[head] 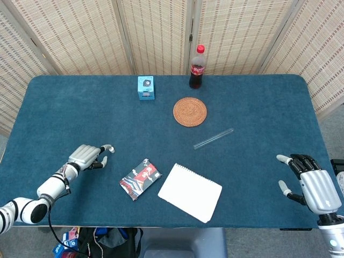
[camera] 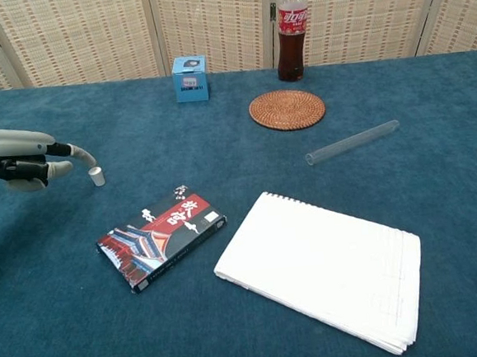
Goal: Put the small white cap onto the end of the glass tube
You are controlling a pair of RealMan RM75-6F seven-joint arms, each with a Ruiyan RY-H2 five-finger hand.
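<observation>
The small white cap (camera: 96, 176) stands upright on the blue cloth at the left, also seen in the head view (head: 111, 148). My left hand (camera: 20, 158) lies low beside it, one fingertip (camera: 87, 162) curved over and touching the cap's top; the cap is not pinched. The glass tube (head: 213, 138) lies slantwise right of centre, far from the cap, and shows in the chest view too (camera: 352, 142). My right hand (head: 313, 185) hovers by the near right edge, fingers spread, holding nothing.
A red-and-black card box (head: 140, 179) and a white notepad (head: 190, 192) lie between the cap and the tube. A woven coaster (head: 190, 112), a cola bottle (head: 196, 67) and a small blue box (head: 145, 87) stand toward the back.
</observation>
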